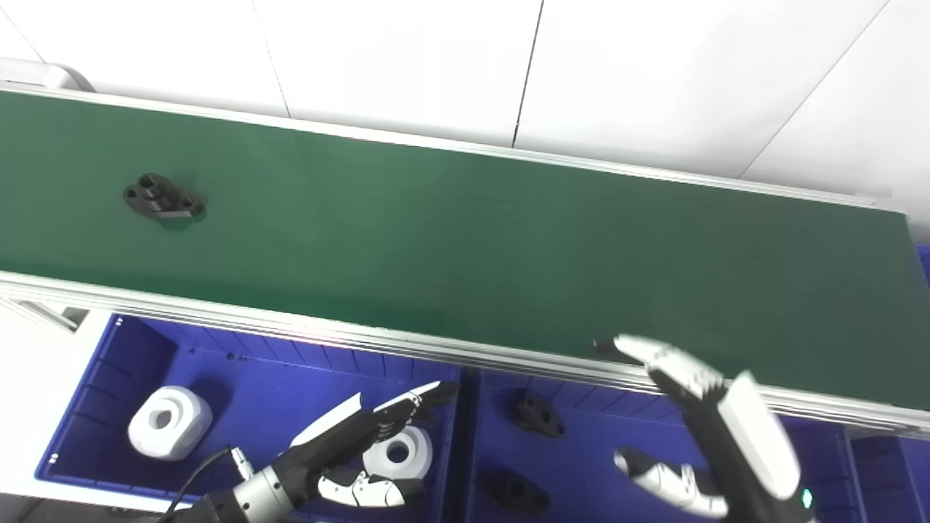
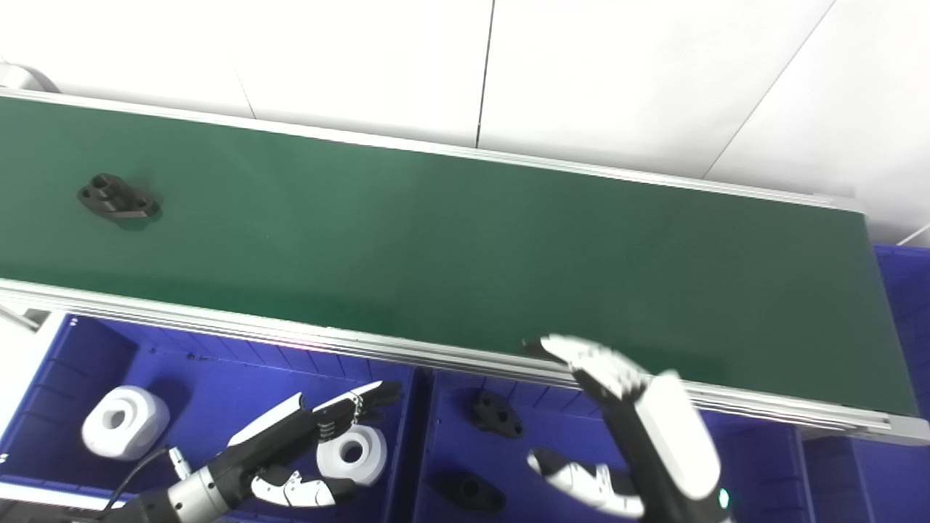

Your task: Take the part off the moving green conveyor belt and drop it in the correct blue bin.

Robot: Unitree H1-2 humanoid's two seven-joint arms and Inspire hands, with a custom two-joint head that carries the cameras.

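Left eye view: black flanged part (image 1: 161, 198) lying on matte green belt (image 1: 465, 232), far toward belt's left end, long axis running along belt. Left hand (image 1: 363, 454) and right hand (image 1: 683, 428) hovering spread, empty, over glossy blue bins (image 1: 240, 378) below belt's near rail.

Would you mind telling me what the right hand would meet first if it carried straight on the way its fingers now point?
Probably nothing soon: the right hand points up-left over the silver aluminium rail onto the bare green conveyor belt. The black flanged part lies far left, off that line, though depth is uncertain.
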